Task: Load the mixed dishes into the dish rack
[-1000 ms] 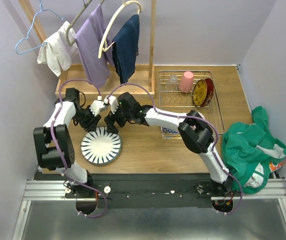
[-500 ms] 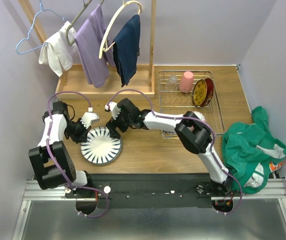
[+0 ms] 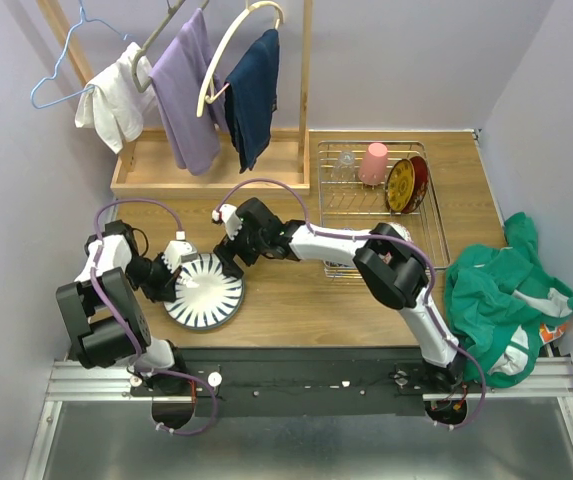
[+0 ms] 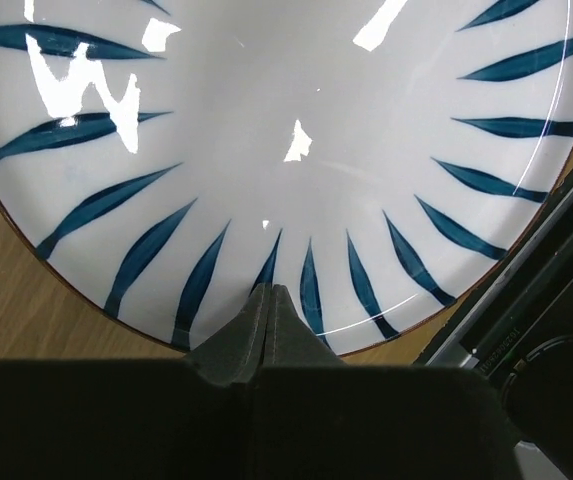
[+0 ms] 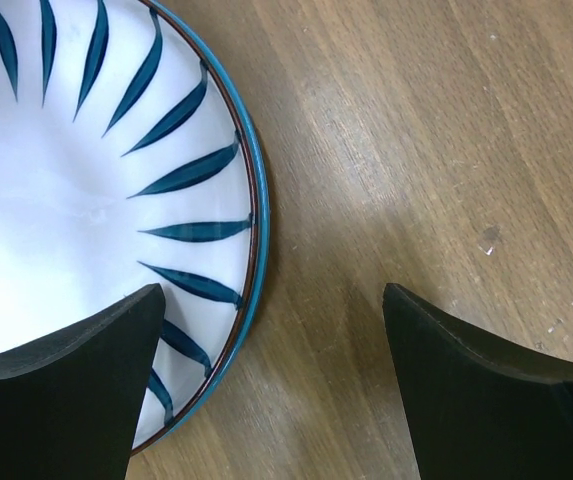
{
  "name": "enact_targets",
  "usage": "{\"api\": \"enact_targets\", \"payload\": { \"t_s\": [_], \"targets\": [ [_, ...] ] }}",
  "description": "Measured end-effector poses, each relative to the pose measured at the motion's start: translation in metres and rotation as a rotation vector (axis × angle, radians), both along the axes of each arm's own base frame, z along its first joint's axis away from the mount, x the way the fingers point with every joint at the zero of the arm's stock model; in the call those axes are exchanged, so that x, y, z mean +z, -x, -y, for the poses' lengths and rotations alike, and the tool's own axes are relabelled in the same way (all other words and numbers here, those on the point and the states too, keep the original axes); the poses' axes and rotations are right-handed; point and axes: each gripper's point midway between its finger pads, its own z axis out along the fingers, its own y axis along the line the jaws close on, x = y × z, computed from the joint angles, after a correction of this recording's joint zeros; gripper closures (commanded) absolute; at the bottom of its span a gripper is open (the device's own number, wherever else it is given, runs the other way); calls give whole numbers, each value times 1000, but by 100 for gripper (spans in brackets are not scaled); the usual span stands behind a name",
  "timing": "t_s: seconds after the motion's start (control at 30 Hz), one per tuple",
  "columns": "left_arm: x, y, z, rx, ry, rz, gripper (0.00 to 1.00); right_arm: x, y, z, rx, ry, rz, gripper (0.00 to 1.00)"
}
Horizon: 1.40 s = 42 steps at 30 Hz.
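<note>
Wooden tabletop (image 3: pixel 296 300) is carrying the striped white plate (image 3: pixel 204 292), which is lying flat directly beneath both tools and well short of the dish rack (image 3: pixel 351 215). On the plate's side nearest its own arm, the left tool (image 4: pixel 271 292) is hovering with its fingers pressed together and nothing between them. Their joined tips are sitting over the plate's rim; whether they are touching the glaze cannot be told. Opposite it, the right tool (image 5: pixel 276 390) is hanging spread wide, one finger over the plate's edge and the other over bare wood just outside. The rim is therefore lying between the jaws without being pinched. By the look of it, the step in hand is taking hold of this plate, with the closed left tool likely bracing it from the opposite side. The next move is calling for the right tool to sink lower, close on the rim, and lift without letting the plate skid. Far beyond that tool, off to its right, the rack is already holding the pink cup (image 3: pixel 373 163) and the red floral plate (image 3: pixel 404 185), the latter standing on edge, so the striped plate probably belongs upright beside it.
</note>
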Motion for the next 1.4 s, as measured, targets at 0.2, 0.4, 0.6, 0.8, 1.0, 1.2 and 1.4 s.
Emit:
{"api": "enact_targets", "payload": {
  "t_s": [0.2, 0.4, 0.6, 0.8, 1.0, 1.2, 1.4],
  "targets": [
    [-3, -5, 4, 6, 38, -11, 100, 4, -2, 6, -33, 10, 15, 2],
    [-3, -16, 11, 35, 111, -11, 100, 3, 5, 7, -30, 1, -28, 14],
    [-2, -26, 16, 46, 139, 12, 100, 5, 11, 4, -13, -6, -46, 70],
    [-1, -36, 21, 55, 153, 30, 89, 11, 11, 0, -8, -14, -44, 99],
    [4, -55, 15, 159, 138, 35, 43, 14, 4, 2, -43, 1, 0, 100],
    [42, -109, -8, 337, 170, 102, 34, 24, 0, 8, -24, 23, 61, 100],
    [63, -122, -10, 332, 194, 179, 34, 51, -3, 13, 20, 16, 124, 99]
  ]
}}
